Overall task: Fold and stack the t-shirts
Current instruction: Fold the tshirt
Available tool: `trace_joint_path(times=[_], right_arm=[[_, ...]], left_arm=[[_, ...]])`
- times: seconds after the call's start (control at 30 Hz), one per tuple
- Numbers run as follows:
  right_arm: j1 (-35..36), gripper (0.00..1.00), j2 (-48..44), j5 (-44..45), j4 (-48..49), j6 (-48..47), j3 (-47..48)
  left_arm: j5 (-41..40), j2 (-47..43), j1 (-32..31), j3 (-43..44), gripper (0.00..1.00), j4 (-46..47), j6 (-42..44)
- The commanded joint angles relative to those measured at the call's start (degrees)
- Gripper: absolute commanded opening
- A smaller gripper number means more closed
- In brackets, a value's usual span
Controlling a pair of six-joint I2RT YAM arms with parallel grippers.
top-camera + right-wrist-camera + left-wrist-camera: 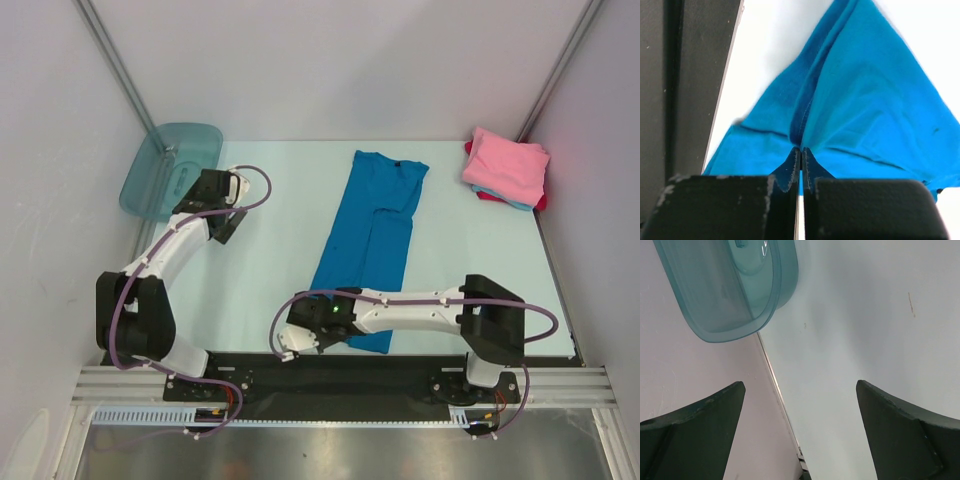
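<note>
— What takes up most of the view?

— The pale surface [260,270], walled in on three sides. The biggest thing on it is the bright blue t-shirt [372,235], lying in the middle as a long narrow strip. Its collar end points to the far side and its hem reaches the near edge.

— And the other shirts?

— A stack of folded t-shirts [507,163] sits in the far right corner, well apart from the blue one. A pink shirt is on top, with light blue and red edges showing beneath it.

— What is opposite, on the left?

— A translucent teal tub [168,170] at the far left corner, by the left wall. I cannot tell whether it lies flat or leans.

— Now the arms. Left one first.

— The left gripper [800,385] hangs near the tub with its jaws spread wide. Between the fingers there is only bare surface and the seam at the wall, so it holds nothing.

— And the right?

— The right gripper [801,152] is low at the near-left end of the bright blue t-shirt, beside the black strip [690,85] along the near edge. Its jaws are pressed together on the blue cloth, which rises in a ridge from the fingertips.
</note>
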Motion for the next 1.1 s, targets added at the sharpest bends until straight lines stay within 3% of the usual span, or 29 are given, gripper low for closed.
trace_joint_path(times=[0.0,0.4,1.07], right_arm=[[0.7,0.00,-3.3,0.5,-3.1,1.3,1.7],[2.2,0.00,-6.5,-2.6,-7.4,2.0,1.9],[2.9,0.00,-0.4,-7.9,-4.0,2.4,-5.1]], left_arm=[[-0.9,0.2,0.4,2.3,1.00,0.6,-0.9],[-1.2,0.1,0.4,2.7,1.00,0.2,-0.8],[-1.3,-0.1,0.1,2.9,1.00,-0.1,-0.8]])
